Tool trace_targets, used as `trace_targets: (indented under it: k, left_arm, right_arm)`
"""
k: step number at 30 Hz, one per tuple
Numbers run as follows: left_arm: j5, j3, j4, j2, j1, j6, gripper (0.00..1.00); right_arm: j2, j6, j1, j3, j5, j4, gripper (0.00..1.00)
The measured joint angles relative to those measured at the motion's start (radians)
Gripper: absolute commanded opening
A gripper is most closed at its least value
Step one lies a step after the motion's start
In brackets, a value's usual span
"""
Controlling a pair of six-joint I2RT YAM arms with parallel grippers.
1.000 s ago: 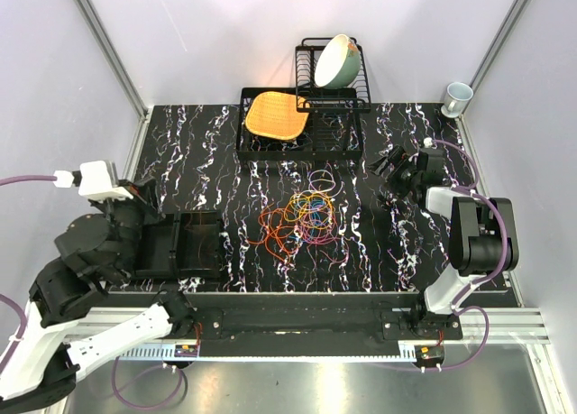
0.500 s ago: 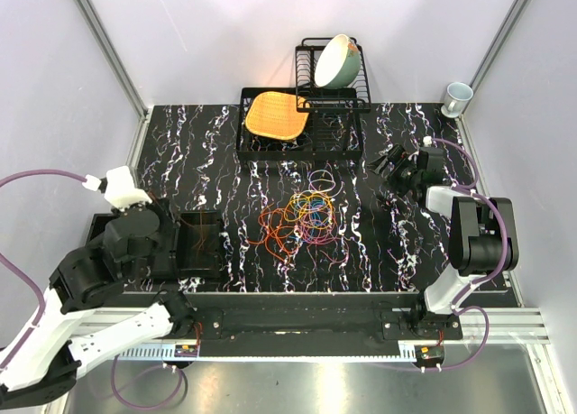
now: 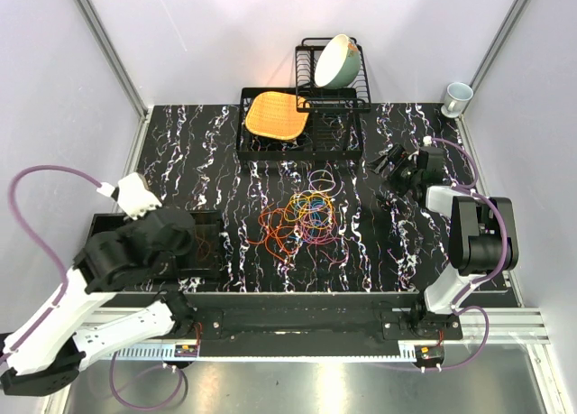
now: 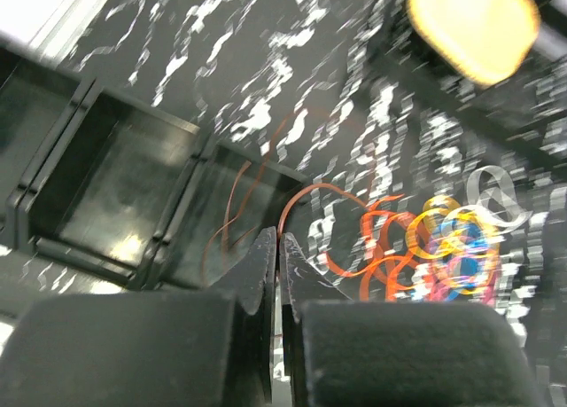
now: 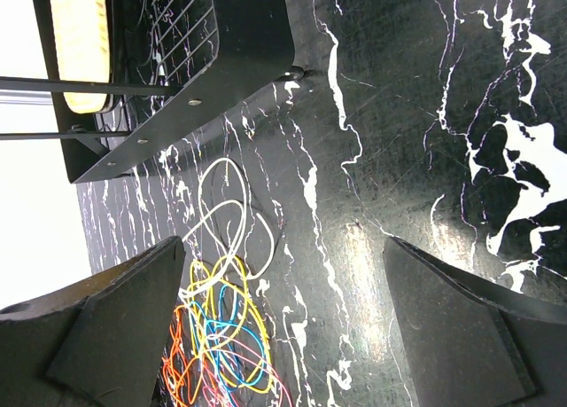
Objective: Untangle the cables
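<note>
The cables (image 3: 305, 217) lie as a loose tangle of orange-red, yellow, blue and purple loops on the black marbled table (image 3: 379, 243). They also show in the left wrist view (image 4: 443, 243) and the right wrist view (image 5: 217, 336). My left gripper (image 3: 187, 236) hangs over a black bin (image 3: 221, 252). Its jaws (image 4: 281, 238) are shut on a thin orange-red cable (image 4: 323, 190) that arcs from the tips toward the tangle. My right gripper (image 3: 386, 161) stands wide open (image 5: 282, 240) to the right of the tangle, with nothing between its fingers.
A black three-compartment bin (image 4: 199, 141) sits at the near left. A black dish rack (image 3: 347, 130) stands at the back with an orange-yellow plate (image 3: 273, 114) and a pale bowl (image 3: 336, 59). A cup (image 3: 457, 96) sits in the far right corner.
My left arm has swung forward and to the right, bringing its shut gripper over the bin. The tangle and the right arm have not moved.
</note>
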Motion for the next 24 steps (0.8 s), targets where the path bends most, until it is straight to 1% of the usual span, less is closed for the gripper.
trace_targets:
  k: [2, 5, 7, 9, 12, 17, 19, 21, 24]
  left_arm:
    - [0.003, -0.045, -0.016, 0.002, 0.000, -0.024, 0.00]
    - [0.003, -0.068, -0.030, 0.022, 0.008, -0.038, 0.00]
    - [0.003, -0.068, -0.031, 0.057, 0.034, -0.037, 0.00]
    - [0.005, -0.070, -0.029, 0.108, 0.084, -0.024, 0.00]
    - [0.028, -0.096, 0.019, 0.154, 0.194, 0.041, 0.00]
    - [0.174, -0.175, 0.181, 0.145, 0.490, 0.238, 0.00]
    - [0.223, -0.190, 0.230, 0.145, 0.570, 0.291, 0.00]
    - [0.270, -0.202, 0.266, 0.162, 0.617, 0.333, 0.00]
    - [0.329, -0.212, 0.307, 0.201, 0.637, 0.370, 0.00]
  right_arm:
    - [0.002, 0.000, 0.000, 0.000, 0.000, 0.000, 1.00]
    - [0.007, 0.000, 0.000, 0.000, -0.002, 0.000, 1.00]
    - [0.009, 0.001, 0.000, 0.000, -0.008, 0.000, 1.00]
    - [0.009, 0.001, 0.000, 0.000, -0.011, 0.000, 1.00]
    - [0.009, 0.001, 0.000, 0.000, -0.018, 0.000, 1.00]
    - [0.009, 0.001, 0.000, 0.000, -0.018, -0.001, 1.00]
    - [0.009, 0.001, 0.000, 0.000, -0.018, -0.001, 1.00]
    - [0.009, 0.001, 0.000, 0.000, -0.018, -0.001, 1.00]
    - [0.010, 0.001, 0.000, 0.001, -0.018, -0.001, 1.00]
